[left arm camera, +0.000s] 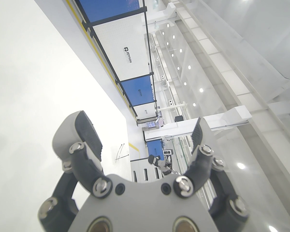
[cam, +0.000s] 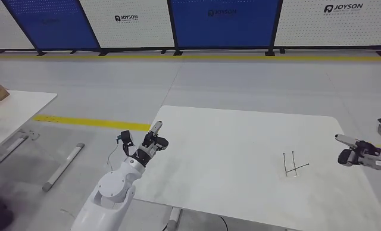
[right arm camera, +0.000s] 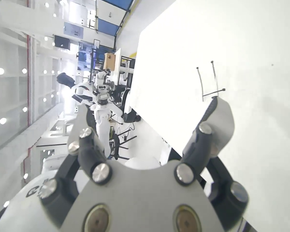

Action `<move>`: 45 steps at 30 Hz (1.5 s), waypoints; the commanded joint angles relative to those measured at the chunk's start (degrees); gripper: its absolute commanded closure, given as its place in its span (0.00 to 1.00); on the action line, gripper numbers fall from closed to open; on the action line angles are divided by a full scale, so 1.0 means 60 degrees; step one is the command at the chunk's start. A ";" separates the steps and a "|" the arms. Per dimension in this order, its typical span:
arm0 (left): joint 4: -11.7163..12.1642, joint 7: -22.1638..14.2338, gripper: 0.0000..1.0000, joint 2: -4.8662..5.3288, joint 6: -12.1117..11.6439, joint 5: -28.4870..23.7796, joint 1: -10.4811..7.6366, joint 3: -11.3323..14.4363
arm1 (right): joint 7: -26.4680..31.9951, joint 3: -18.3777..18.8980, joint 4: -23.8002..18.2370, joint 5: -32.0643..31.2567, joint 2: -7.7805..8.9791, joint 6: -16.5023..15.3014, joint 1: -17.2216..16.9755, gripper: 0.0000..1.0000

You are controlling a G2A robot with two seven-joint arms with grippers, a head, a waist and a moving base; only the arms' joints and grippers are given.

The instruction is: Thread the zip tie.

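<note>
Right now you have nothing in hand on either side. Your left gripper point(cam: 156, 136) hangs over the left edge of the table point(cam: 238, 141) with its jaws spread wide and nothing between the pads. Your right gripper point(cam: 348, 149) sits at the opposite, right edge, likewise spread and empty.

The zip ties point(cam: 293, 164) lie flat on the white top between the two arms, much nearer the right one and well apart from the left. From the right wrist view you can make out what look like three thin black strips. Two lie roughly side by side with their small heads at the far ends. A third is laid across their near ends with its head off to one side. They meet where they cross, but you cannot tell which lies on top.

That layout reads as a start position. Wide jaws suit a thin strip lying flat, since the pads must straddle it and close down near the tabletop. The arms likely stand on either side because threading wants two grips, one at a head and one at a tail.

Judge the task as not yet begun: no tie is lifted and no tail is through a head. Expect a fiddly pick. The strips are slim and crossed, so pinching one may drag its neighbours.
</note>
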 commanded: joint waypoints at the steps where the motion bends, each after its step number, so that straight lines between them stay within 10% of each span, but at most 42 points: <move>1: 0.0000 -0.0001 0.00 0.0000 0.0000 0.0000 0.0000 0.0000 | -0.0014 -0.0531 0.1083 -0.0310 0.0014 0.0161 0.0678 0.00; 9: 0.0000 -0.0001 0.00 0.0000 0.0000 0.0000 0.0000 0.0000 | -0.0527 -0.2341 0.3270 -0.1597 -0.0214 0.0308 0.2112 0.00; 20: 0.0000 -0.0001 0.00 0.0000 0.0000 0.0000 0.0000 0.0000 | -0.0527 -0.2341 0.3270 -0.1597 -0.0214 0.0308 0.2112 0.00; 26: 0.0000 -0.0001 0.00 0.0000 0.0000 0.0000 0.0000 0.0000 | -0.0030 -0.2687 0.2888 -0.1496 -0.0217 -0.0997 0.1785 0.00; 38: 0.0000 -0.0001 0.00 0.0000 0.0000 0.0000 0.0000 0.0000 | 0.0001 -0.5702 0.5890 -0.0776 -0.0564 -0.2914 0.3805 0.00; 45: 0.0000 -0.0001 0.00 0.0000 0.0000 0.0000 0.0000 0.0000 | 0.0001 -0.5881 0.6365 -0.0723 -0.0649 -0.3054 0.4114 0.00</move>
